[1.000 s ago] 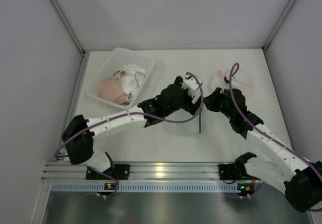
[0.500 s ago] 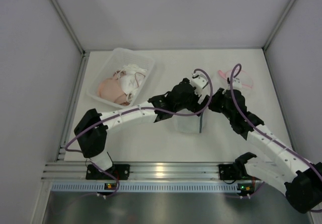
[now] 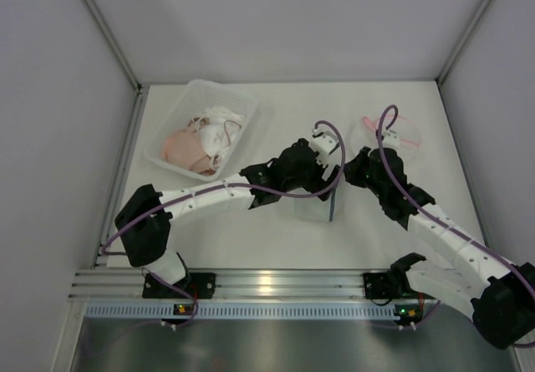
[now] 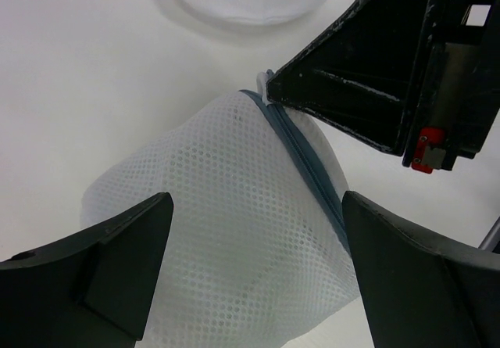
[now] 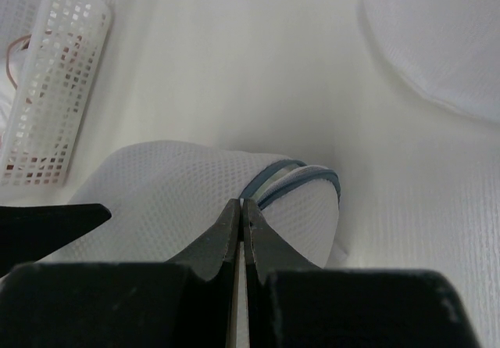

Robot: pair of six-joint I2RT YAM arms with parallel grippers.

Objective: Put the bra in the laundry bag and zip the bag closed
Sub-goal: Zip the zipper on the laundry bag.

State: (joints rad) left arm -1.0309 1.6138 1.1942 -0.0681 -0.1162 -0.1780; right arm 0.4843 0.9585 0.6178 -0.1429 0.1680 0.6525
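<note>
Laundry bag (image 4: 234, 231) is white honeycomb mesh with a grey-blue zipper (image 4: 301, 156). Basket (image 3: 238, 104) is white with a grid of little holes, and there's a peachy-beige bra (image 3: 180, 148) in it. Tabletop (image 3: 251, 238) is plain white, cables (image 3: 387, 129) are purple, and the other mesh pouch (image 3: 399, 134) has pink trim.

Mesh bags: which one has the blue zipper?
The puffy bag in the middle. Its zipper is blue-grey. The flat bag at the back right has pink trim instead.
</note>
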